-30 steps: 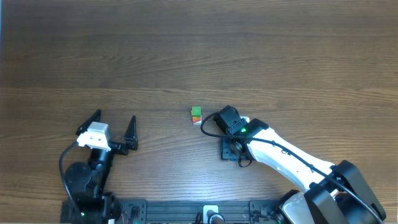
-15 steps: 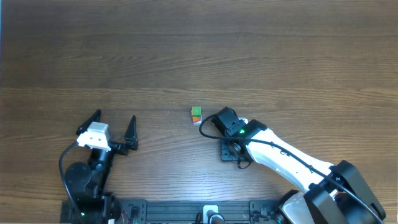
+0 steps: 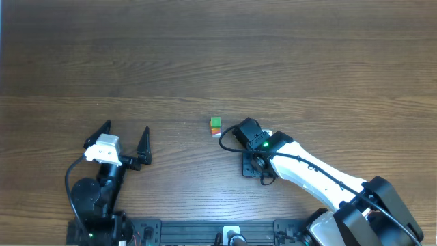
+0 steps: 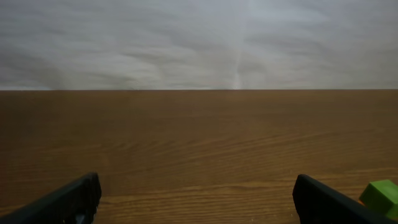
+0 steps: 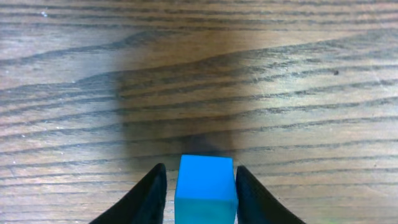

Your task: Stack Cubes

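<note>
The right gripper (image 5: 200, 177) is closing on a blue cube (image 5: 206, 190) between its two fingers (image 5: 149, 196), which do not yet press against both the cube's left and right faces, with a small gap still showing on the left side. The right wrist view looks straight down past the cube onto the wood grain of the table (image 3: 205, 55), where a soft dark shadow spreads under and just beyond the cube. From above, the right arm (image 3: 307, 174) reaches from the near right corner toward the middle of the table, and its wrist ends just to the right of, and slightly nearer than, a small stack. That stack sits near the centre of the table and has a green cube (image 3: 216, 122) on top of an orange cube (image 3: 216, 129); whatever lies under the orange one is too small to make out. The blue cube is apart from the stack, to its right. The left gripper (image 3: 125, 128) rests at the near left with its fingers spread wide and nothing between them. In the left wrist view it points along the table toward the far edge, and the green cube appears off to its right, with a sliver of orange at its lower edge.
</note>
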You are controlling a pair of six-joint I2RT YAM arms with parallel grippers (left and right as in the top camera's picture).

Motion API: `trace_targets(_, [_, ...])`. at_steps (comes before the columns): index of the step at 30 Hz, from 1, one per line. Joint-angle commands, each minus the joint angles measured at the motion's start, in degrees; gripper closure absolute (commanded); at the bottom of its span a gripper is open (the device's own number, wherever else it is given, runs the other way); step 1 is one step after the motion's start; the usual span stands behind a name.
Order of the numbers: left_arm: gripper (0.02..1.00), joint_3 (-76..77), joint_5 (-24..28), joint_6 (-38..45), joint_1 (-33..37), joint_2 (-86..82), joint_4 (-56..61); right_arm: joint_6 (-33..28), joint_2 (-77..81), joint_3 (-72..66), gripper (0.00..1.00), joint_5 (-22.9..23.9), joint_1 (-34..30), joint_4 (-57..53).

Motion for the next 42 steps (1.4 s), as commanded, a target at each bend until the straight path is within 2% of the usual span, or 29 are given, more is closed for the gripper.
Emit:
trace_targets(1, [0.023,-0.35,0.57,1.05,-0.28,-0.28,0.13,0.11,-1.09,-0.59,0.691,-0.31,0.42,-0.11])
trace_targets(11, [0.018,-0.35,0.57,1.03,-0.28,-0.28,0.13,0.11,-1.09,-0.59,0.814,-0.28,0.42,-0.24])
trace_targets(21, [0.018,-0.35,0.57,1.03,-0.28,-0.28,0.13,-0.15,-1.11,-0.26,0.882,-0.26,0.17,-0.39])
trace_targets(26, [0.018,-0.35,0.57,1.03,-0.28,-0.28,0.13,-1.11,-1.11,2.93,0.912,0.83,-0.66,-4.09])
trace_targets(34, [0.020,-0.35,0.57,1.03,-0.28,-0.28,0.13,-4.26,-1.11,15.45,0.941,3.02,-2.49,-14.40])
trace_targets(42, [0.018,-0.35,0.57,1.03,-0.28,-0.28,0.13,-5.70,2.47,36.50,0.969,4.94,-4.37,-28.00])
